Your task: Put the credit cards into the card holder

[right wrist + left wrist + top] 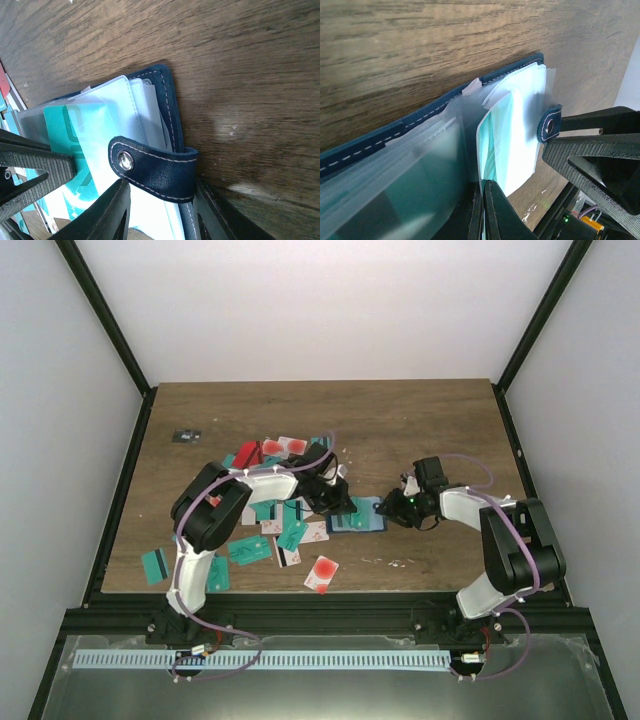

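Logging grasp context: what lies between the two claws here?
The open card holder, in the top view: left claw holds a teal card at its sleeves, right claw pinches its clasp tab.

Card holder [360, 518] mid-table between left arm [265, 480] and right arm [465, 502]; credit cards [321, 574] scattered leftward.

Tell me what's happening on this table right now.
Two robot arms are filling the card holder, which lies open on the table. The right tool clamps its clasp tab while the left tool holds a teal card among the clear sleeves. Many credit cards lie scattered nearby.
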